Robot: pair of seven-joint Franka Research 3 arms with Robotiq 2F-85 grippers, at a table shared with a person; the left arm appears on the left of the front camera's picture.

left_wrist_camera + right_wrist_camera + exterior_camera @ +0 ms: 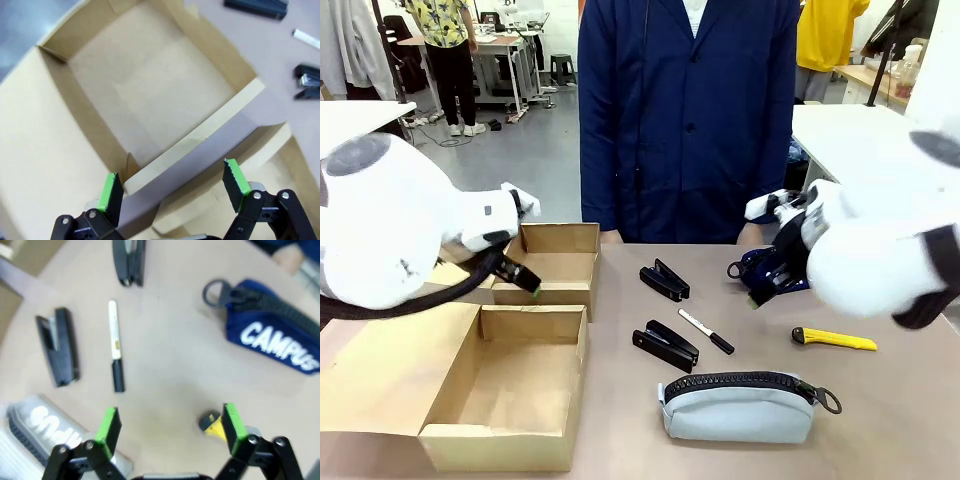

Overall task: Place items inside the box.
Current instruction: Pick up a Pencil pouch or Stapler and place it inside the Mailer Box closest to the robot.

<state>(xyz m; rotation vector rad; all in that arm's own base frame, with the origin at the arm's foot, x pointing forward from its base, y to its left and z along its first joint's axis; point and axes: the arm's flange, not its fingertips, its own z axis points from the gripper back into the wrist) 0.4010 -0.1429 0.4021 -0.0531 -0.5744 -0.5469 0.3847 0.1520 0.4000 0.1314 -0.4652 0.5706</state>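
Observation:
Two open cardboard boxes lie at the table's left, and my left gripper point(526, 278) hangs open above the walls between them. In the left wrist view the left gripper point(172, 192) holds nothing over the box walls point(200, 145). Two black staplers point(665, 280) point(665, 346), a black-and-white marker point(706, 331), a yellow utility knife point(833, 339) and a grey-blue pencil case point(738, 405) lie on the table. My right gripper point(760, 285) is open in front of the navy pouch point(770, 262). The right wrist view has the right gripper point(170, 425) above bare table, beside the knife point(212, 424), the marker point(115, 347) and the pouch point(272, 335).
A person in a navy coat point(685, 120) stands at the table's far edge, hands in sight. The brown table point(620, 400) has bare room between the boxes and the pencil case. White tables stand behind on both sides.

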